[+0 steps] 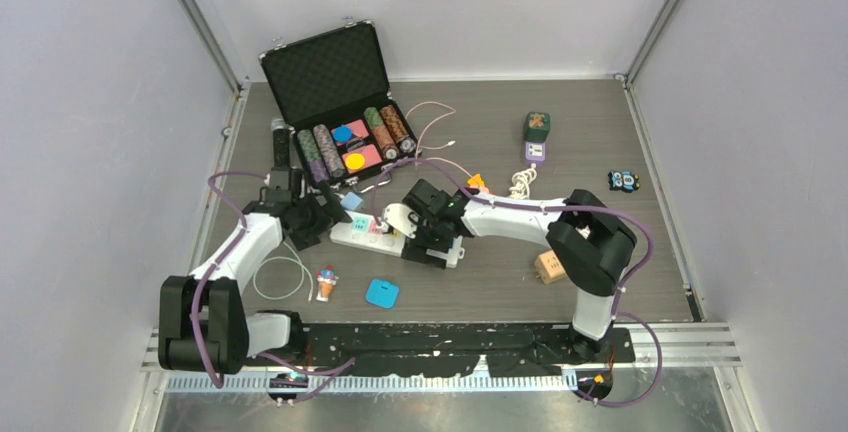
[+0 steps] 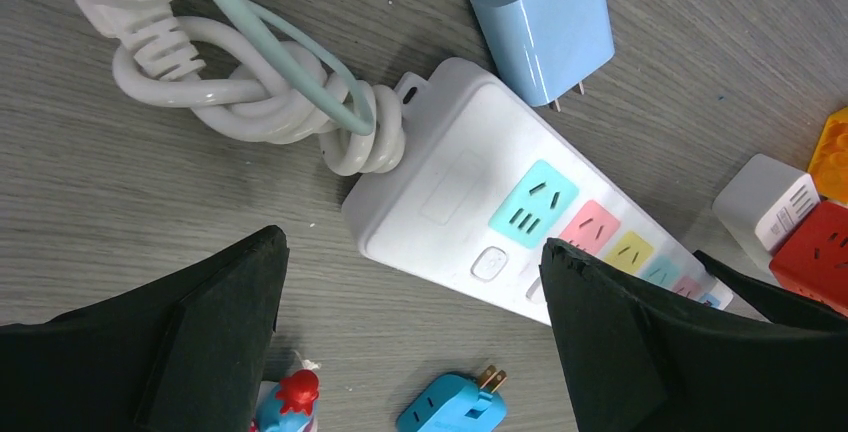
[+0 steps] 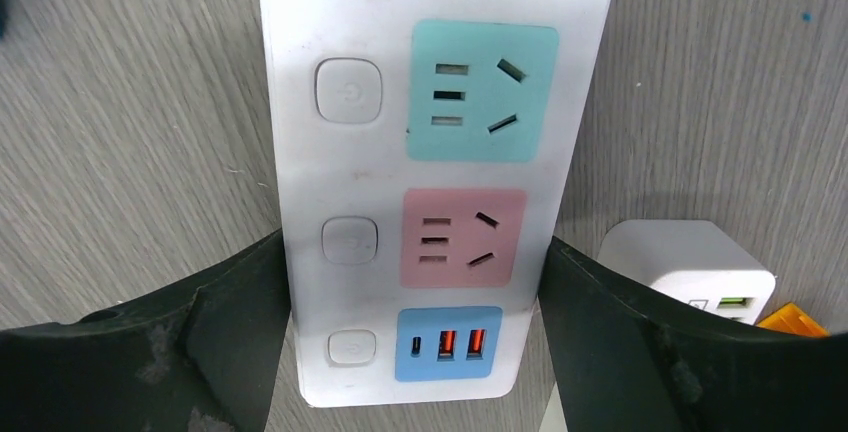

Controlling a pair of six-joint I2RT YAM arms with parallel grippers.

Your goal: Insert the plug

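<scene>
A white power strip (image 1: 368,235) with coloured sockets lies flat on the table. In the right wrist view its USB end (image 3: 340,172) sits between my right gripper's (image 3: 415,342) black fingers, which press on both long sides. A light-blue plug (image 2: 545,22) with two prongs lies beside the strip's cable end, prongs toward the strip (image 2: 450,192). My left gripper (image 2: 415,292) hovers open over that cable end with nothing held; one finger (image 2: 640,342) overlaps the strip's edge. From above, the left gripper (image 1: 318,222) and the right gripper (image 1: 425,237) flank the strip.
The strip's white cord (image 2: 250,82) is knotted at its end. A small blue adapter (image 2: 455,407) and an ice-cream toy (image 1: 327,282) lie nearer me. A white cube adapter (image 3: 690,267) sits behind the strip. An open chip case (image 1: 335,102) stands behind.
</scene>
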